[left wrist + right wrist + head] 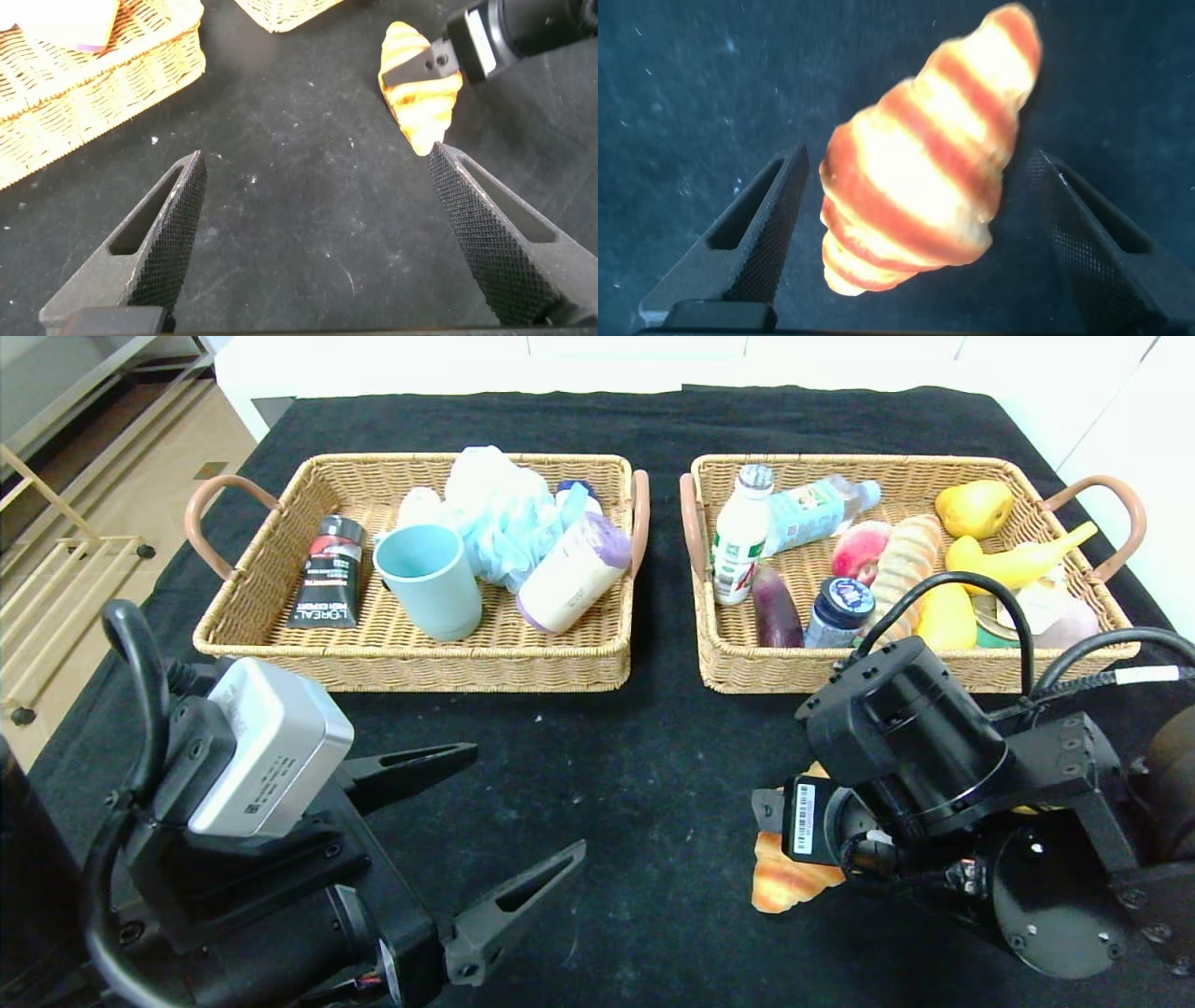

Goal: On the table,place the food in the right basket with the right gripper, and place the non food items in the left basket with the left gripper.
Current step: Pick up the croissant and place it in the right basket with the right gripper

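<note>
Head view: right claw (794,845) low over the croissant (789,882) on the black-clothed table (635,784), near its front edge, well short of the right basket (747,681), already full of bottles, bread and fruit. Left claw (523,831) parked at front left, spread wide and empty; left basket (411,667) holding cup, tube, sponge and bottle. Pale floor and a wooden rack off to the left.

Left wrist view: left claw released over bare cloth, flecked with white lint; croissant farther off under the right claw.

Right wrist view: croissant lying between the spread fingers (757,233), untouched on either side; claw released, seemingly straddling it for a grasp.
</note>
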